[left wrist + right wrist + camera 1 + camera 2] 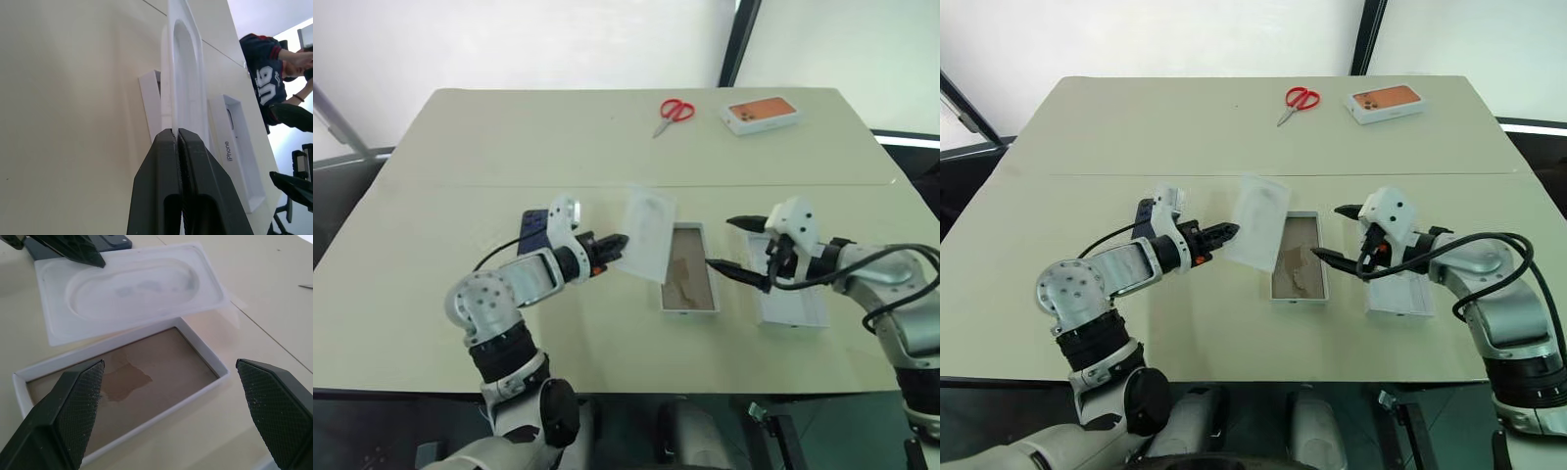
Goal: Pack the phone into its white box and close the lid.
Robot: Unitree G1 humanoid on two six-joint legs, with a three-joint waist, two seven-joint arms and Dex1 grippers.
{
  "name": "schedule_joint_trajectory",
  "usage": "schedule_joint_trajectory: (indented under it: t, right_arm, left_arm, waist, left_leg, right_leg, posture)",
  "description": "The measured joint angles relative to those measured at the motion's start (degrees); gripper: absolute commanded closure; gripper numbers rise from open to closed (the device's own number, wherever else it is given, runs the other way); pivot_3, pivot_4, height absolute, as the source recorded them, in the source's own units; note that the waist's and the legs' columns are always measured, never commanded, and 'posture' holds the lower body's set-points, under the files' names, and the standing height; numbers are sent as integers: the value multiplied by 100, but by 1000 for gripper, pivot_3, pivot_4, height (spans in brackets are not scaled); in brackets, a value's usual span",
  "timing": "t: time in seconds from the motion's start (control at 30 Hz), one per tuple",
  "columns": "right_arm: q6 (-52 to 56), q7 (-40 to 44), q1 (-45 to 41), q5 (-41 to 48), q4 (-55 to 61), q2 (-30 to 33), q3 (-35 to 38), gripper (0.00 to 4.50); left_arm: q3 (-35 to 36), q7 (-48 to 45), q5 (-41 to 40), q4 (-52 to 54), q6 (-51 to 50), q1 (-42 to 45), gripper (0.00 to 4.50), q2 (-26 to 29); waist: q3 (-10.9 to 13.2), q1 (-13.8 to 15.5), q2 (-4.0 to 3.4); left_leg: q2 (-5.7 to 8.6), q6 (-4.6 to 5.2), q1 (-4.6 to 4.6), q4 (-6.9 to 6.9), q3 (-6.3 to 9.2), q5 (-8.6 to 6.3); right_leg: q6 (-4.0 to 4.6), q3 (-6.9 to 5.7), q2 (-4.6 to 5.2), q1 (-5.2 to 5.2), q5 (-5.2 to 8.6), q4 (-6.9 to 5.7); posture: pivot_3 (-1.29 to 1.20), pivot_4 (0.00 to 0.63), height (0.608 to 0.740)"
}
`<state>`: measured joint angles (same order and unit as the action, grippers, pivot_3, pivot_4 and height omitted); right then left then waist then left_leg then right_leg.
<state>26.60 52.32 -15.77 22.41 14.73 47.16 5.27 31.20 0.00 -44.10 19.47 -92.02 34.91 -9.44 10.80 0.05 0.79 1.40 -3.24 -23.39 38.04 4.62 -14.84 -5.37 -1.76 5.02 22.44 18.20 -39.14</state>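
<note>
My left gripper (612, 245) is shut on the edge of a flat white insert (647, 233) with an oval recess, holding it tilted above the table just left of the white box (688, 282). The box lies open, its tan inside bare. Behind my left wrist the dark blue phone (532, 231) lies on the table, partly hidden. My right gripper (720, 243) stands open at the box's right side, nothing between its fingers (73, 411). The lid (795, 302) lies inside-up under my right forearm, with lettering on its side wall (229, 149).
Red-handled scissors (673, 113) and a small white box with an orange phone picture (761, 114) lie at the table's far side. A person (266, 73) sits beyond the table in the left wrist view.
</note>
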Motion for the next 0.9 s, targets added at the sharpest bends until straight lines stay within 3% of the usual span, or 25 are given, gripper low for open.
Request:
schedule_joint_trajectory:
  t: [0.27,0.47,0.63,0.83,0.9]
  right_arm:
    - [-110,1,5,-94,-86,12,33,0]
    - [-90,49,91,-160,44,17,-66,0]
    - [-99,381,188,-230,415,202,-365,0]
    - [-408,1184,333,-491,1031,600,-1316,0]
    - [-632,1324,350,-782,1006,673,-1611,528]
  left_arm:
    - [-371,665,-376,-151,-1,-385,4460,-112]
    - [-215,740,-426,-141,3,-384,4460,-108]
    - [163,695,-486,-138,28,-264,4460,-31]
    - [626,569,-664,-137,143,189,4460,215]
    - [681,553,-665,-138,139,188,4500,250]
  waist:
    - [1,63,2]
    - [1,58,2]
    - [2,60,3]
    - [2,64,6]
    - [3,65,7]
  left_leg:
    - [3,0,-3,2,1,0]
    - [3,0,-3,2,0,0]
    - [3,-1,-3,2,1,0]
    - [4,-2,-3,2,1,0]
    - [5,-3,-3,2,2,0]
  right_leg:
    - [0,1,3,0,0,2]
    - [0,1,2,0,0,2]
    - [-1,1,1,0,0,3]
    - [-3,-1,2,-4,1,8]
    - [-3,0,2,-3,0,8]
  posture:
    - [0,150,698]
    - [0,150,698]
    - [0,150,698]
    - [0,150,698]
    - [0,150,698]
